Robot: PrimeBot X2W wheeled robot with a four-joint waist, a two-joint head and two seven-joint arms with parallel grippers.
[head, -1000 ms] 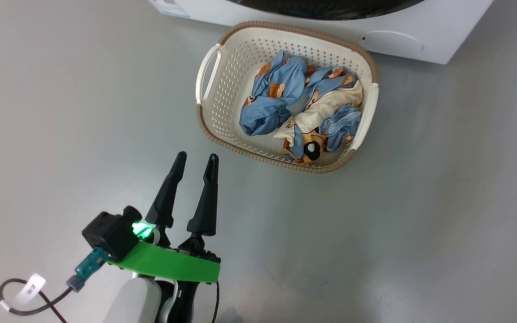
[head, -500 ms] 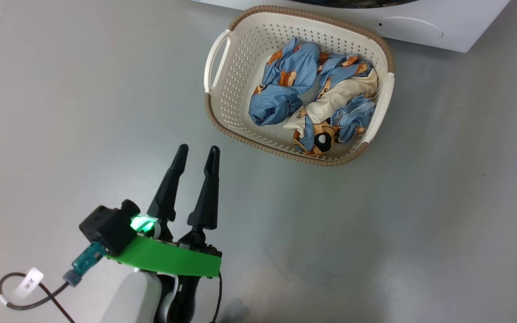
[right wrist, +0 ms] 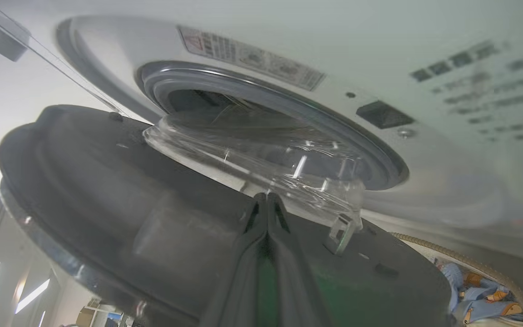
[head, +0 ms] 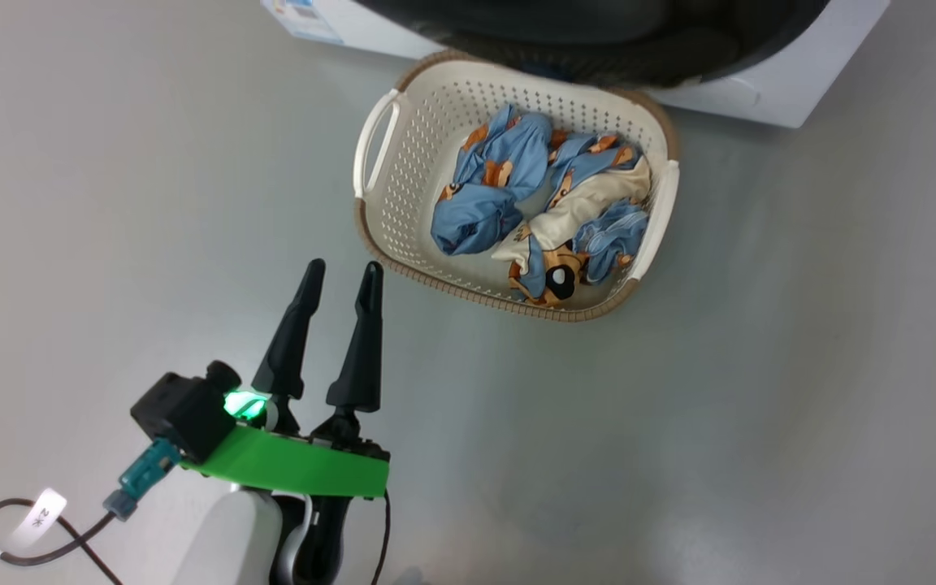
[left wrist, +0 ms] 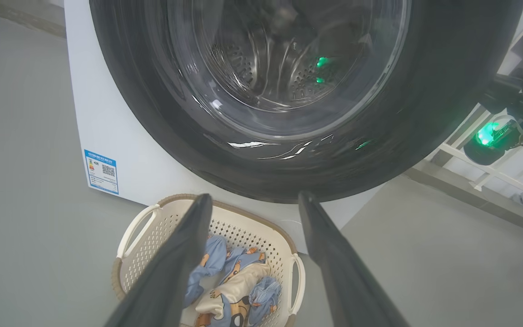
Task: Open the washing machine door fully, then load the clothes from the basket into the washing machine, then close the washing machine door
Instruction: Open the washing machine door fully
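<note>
Washing machine (head: 793,89): white front-loader standing on the grey floor (head: 760,406), at the top edge of the head view. In the right wrist view its grey rubber ring (right wrist: 370,150) lies exposed around the opening. Washing machine door (right wrist: 107,190): partly open, swung off the ring, with the clear glass bowl (right wrist: 252,154) pulled out of the opening; from the head view the black rim overhangs the far edge of the basket. Basket (head: 403,252): cream, perforated, brown rim, on the floor just in front of the machine, below the door. Clothes (head: 517,187): all in the basket, bunched toward its right half, with light blue pieces, one cream piece and bear prints visible. Left gripper (head: 344,266): fingers spread apart, nothing between them, hanging over bare floor near the basket's near-left corner, apart from it; its wrist camera looks up at the door's outer face. Right gripper (right wrist: 267,196): fingers pressed together, holding nothing, tips at the door's dark inner face beside the base of the glass bowl; contact cannot be confirmed. Blue label sticker (left wrist: 101,171): low on the machine's front, left of the door.
</note>
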